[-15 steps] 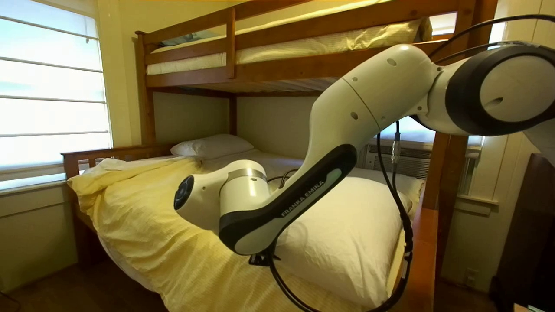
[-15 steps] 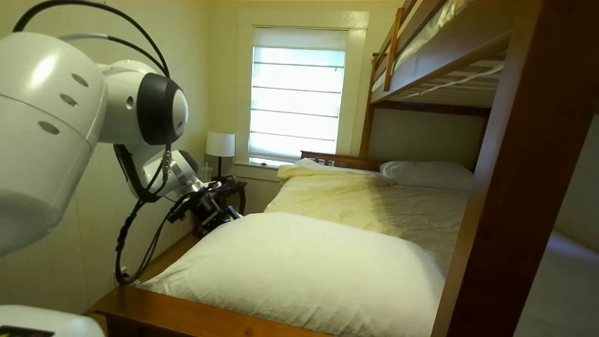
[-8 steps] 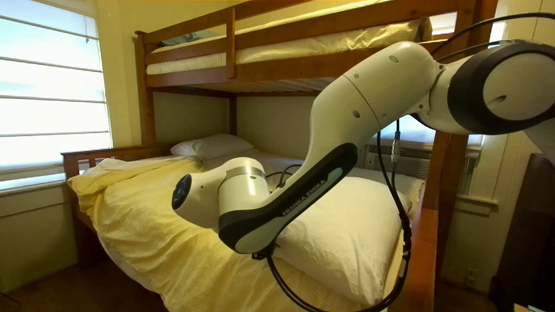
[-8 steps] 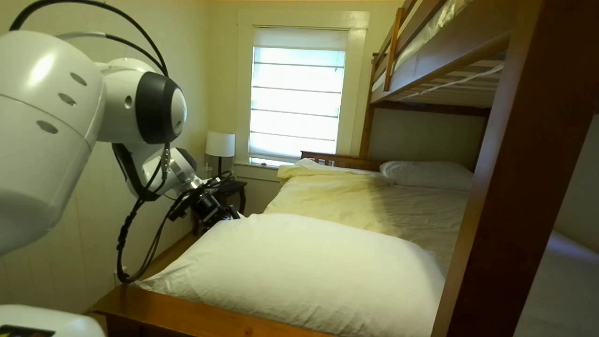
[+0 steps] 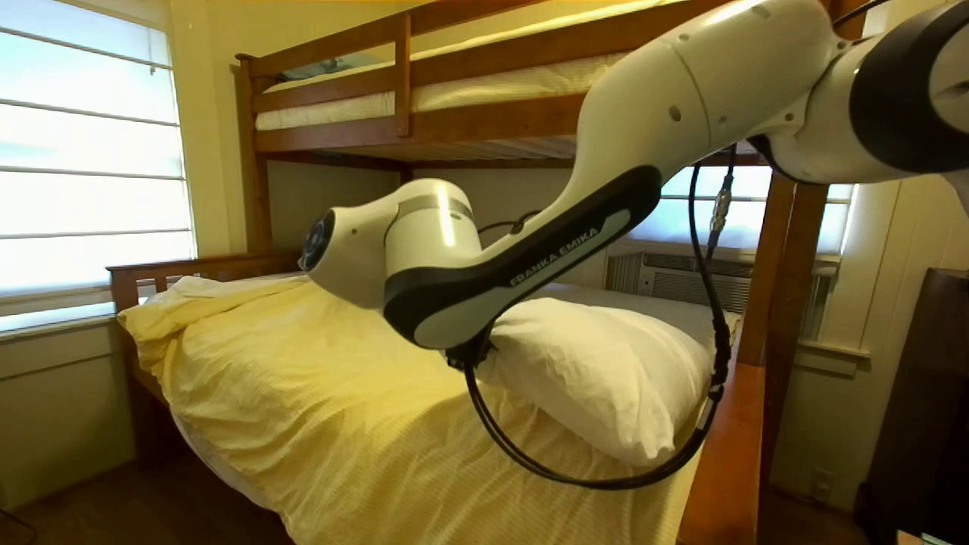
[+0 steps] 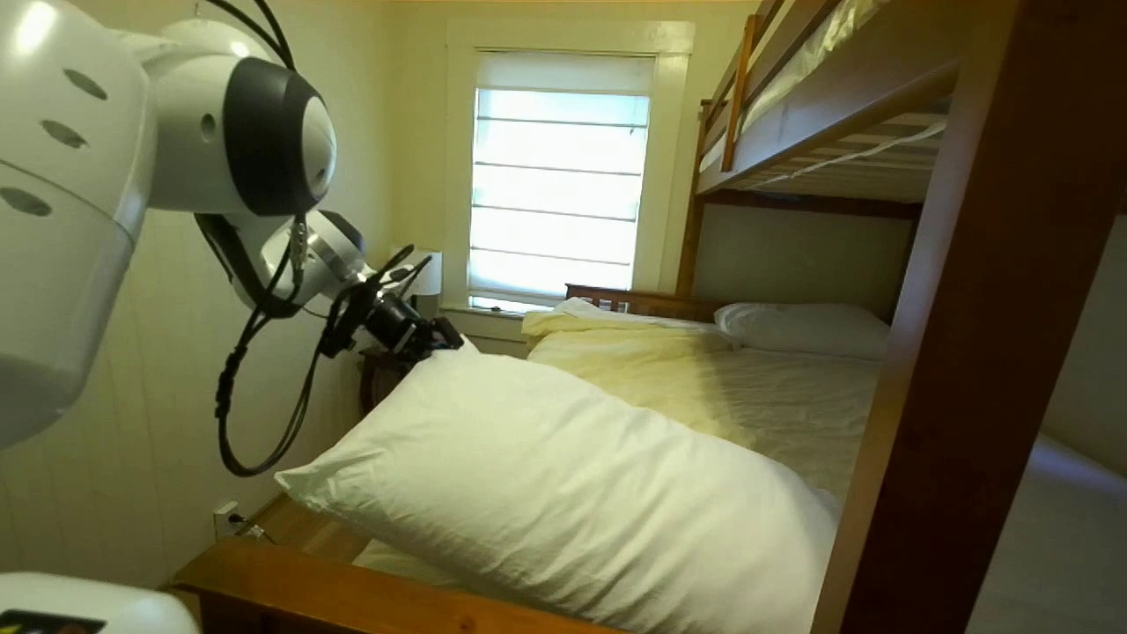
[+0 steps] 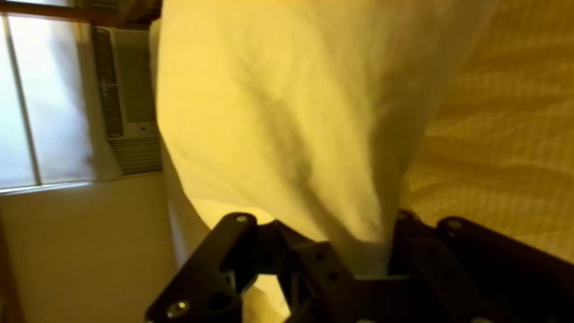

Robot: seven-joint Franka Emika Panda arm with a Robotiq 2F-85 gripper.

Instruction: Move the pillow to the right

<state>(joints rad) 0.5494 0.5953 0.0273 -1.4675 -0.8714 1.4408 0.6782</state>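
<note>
The large cream-white pillow is at the foot end of the lower bunk. In an exterior view the pillow is tilted, its window-side corner raised and its far side low near the bed post. My gripper is at the raised corner. In the wrist view the gripper is shut on a bunched fold of the pillow, which stretches away from the jaws. The fingertips are partly covered by cloth. In an exterior view the arm hides most of the gripper.
Yellow bedding covers the lower bunk. A flatter whitish pillow lies at the head end. A thick wooden post and the footboard border the bed. The upper bunk rail hangs above. A lamp stands behind the gripper.
My arm and gripper have moved up, raising the held corner of the pillow. The pillow's near edge has lifted off the footboard, and the pillow has become tilted and creased.
</note>
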